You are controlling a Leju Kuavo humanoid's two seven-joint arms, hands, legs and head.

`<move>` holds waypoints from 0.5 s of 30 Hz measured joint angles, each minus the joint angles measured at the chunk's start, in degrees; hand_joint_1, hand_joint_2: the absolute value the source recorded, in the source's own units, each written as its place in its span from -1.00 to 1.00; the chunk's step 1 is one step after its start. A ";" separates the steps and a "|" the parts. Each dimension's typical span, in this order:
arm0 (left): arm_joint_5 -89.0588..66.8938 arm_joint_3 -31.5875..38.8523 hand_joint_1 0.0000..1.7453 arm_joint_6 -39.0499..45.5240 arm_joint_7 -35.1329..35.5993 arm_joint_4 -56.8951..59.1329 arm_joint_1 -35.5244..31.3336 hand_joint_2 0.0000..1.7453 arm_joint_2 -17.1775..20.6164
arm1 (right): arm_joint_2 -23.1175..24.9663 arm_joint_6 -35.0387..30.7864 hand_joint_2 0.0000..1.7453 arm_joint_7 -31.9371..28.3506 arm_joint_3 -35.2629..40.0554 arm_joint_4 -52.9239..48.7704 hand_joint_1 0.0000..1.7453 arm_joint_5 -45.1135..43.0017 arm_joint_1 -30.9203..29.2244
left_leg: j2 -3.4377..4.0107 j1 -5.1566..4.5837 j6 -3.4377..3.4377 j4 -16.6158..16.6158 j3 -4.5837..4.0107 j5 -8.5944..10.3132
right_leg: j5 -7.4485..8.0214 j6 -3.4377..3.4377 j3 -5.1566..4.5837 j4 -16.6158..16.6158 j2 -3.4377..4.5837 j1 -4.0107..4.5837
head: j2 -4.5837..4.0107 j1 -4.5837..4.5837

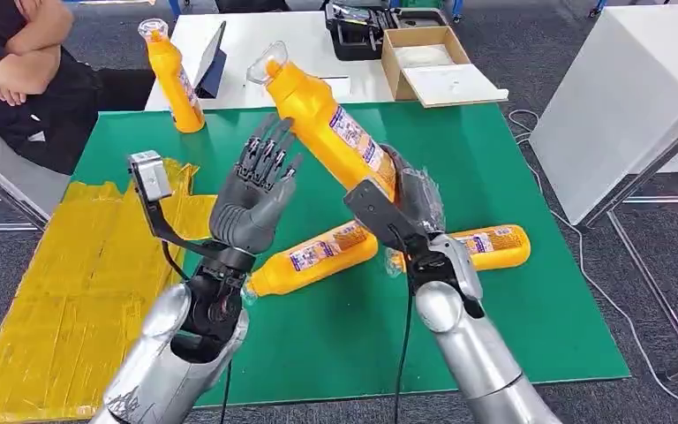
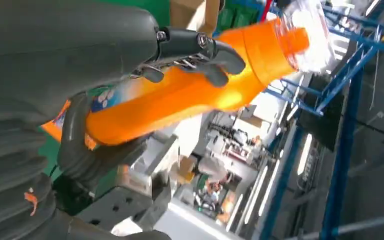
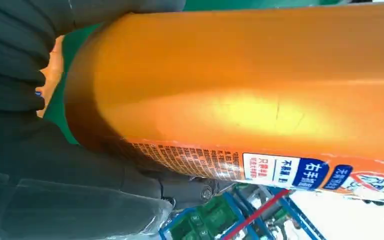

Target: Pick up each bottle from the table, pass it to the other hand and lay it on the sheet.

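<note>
Green cloth covers the worktop (image 1: pixel 512 291), with a crinkled yellow sheet (image 1: pixel 62 283) at its left. Right hand (image 1: pixel 406 208) grips a glossy orange bottle (image 1: pixel 327 119) with a clear cap, tilted up above the cloth. Left hand (image 1: pixel 256 190) is spread just beside it, fingers apart. Two bottles (image 1: pixel 318 256) lie flat; one stands (image 1: pixel 175 79).

Left hand (image 1: pixel 252 205) spread, right hand (image 1: pixel 409 205) clenched

Two lying bottles (image 1: pixel 318 256) (image 1: pixel 485 247) block the green mat's (image 1: pixel 494 159) middle; yellow sheet (image 1: pixel 79 283) lies open.
</note>
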 measured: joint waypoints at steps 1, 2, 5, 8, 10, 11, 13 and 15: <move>-0.35 0.09 -1.00 0.35 0.00 0.20 -0.22 1.00 -0.06 | 0.26 -0.80 1.00 -0.28 0.00 0.13 1.00 0.30 -0.09 | 0.00 0.00 0.00 0.00 0.00 0.00 | 0.00 0.00 0.00 0.00 0.00 0.00 | 0.00 0.00; -0.57 0.24 -1.00 0.39 0.00 0.42 -0.44 1.00 -0.18 | 0.53 -1.35 1.00 -0.57 0.00 0.22 1.00 0.37 -0.15 | 0.00 0.00 0.00 0.00 0.00 0.00 | 0.00 0.00 0.00 0.00 0.00 0.00 | 0.00 -0.02; -1.42 0.57 -1.00 1.14 -0.02 0.94 -0.88 1.00 -0.44 | 1.07 -1.99 1.00 -1.00 0.00 0.52 1.00 0.35 -0.26 | 0.00 0.01 0.00 0.00 0.00 0.00 | 0.00 0.00 0.00 0.00 0.00 0.00 | 0.00 0.00; -2.14 0.96 -1.00 2.14 0.07 1.99 -1.75 1.00 -0.65 | 1.75 -2.90 1.00 -1.70 0.00 0.76 1.00 0.37 -0.40 | 0.00 0.01 0.00 0.00 -0.02 0.00 | 0.00 0.00 -0.01 0.00 0.00 0.00 | 0.00 0.00; -2.43 1.11 -1.00 2.62 0.46 2.93 -2.61 1.00 -0.85 | 2.32 -3.23 1.00 -2.03 0.00 1.01 1.00 0.41 -0.65 | 0.00 0.01 0.00 0.00 -0.02 0.00 | 0.00 0.00 -0.01 0.00 0.00 0.00 | 0.00 0.00; -2.64 1.22 -1.00 2.82 0.59 3.54 -2.99 1.00 -0.96 | 2.62 -3.58 1.00 -2.31 0.00 1.18 1.00 0.50 -0.78 | 0.00 0.00 0.00 0.00 -0.01 0.00 | 0.00 0.00 -0.01 0.00 0.00 0.00 | 0.00 0.00; -2.73 1.62 -1.00 3.26 0.63 4.37 -3.41 1.00 -1.16 | 3.08 -3.87 1.00 -2.64 0.00 1.49 1.00 0.52 -1.00 | 0.01 0.00 0.00 0.00 -0.01 0.00 | 0.00 0.00 -0.01 0.00 0.00 0.00 | 0.00 0.00; -2.75 1.86 -1.00 3.26 0.63 4.85 -3.63 1.00 -1.31 | 3.23 -3.93 1.00 -2.75 0.02 1.73 1.00 0.52 -1.12 | 0.00 0.00 0.00 0.00 -0.01 0.01 | 0.00 0.00 -0.01 0.00 0.00 0.00 | 0.00 0.00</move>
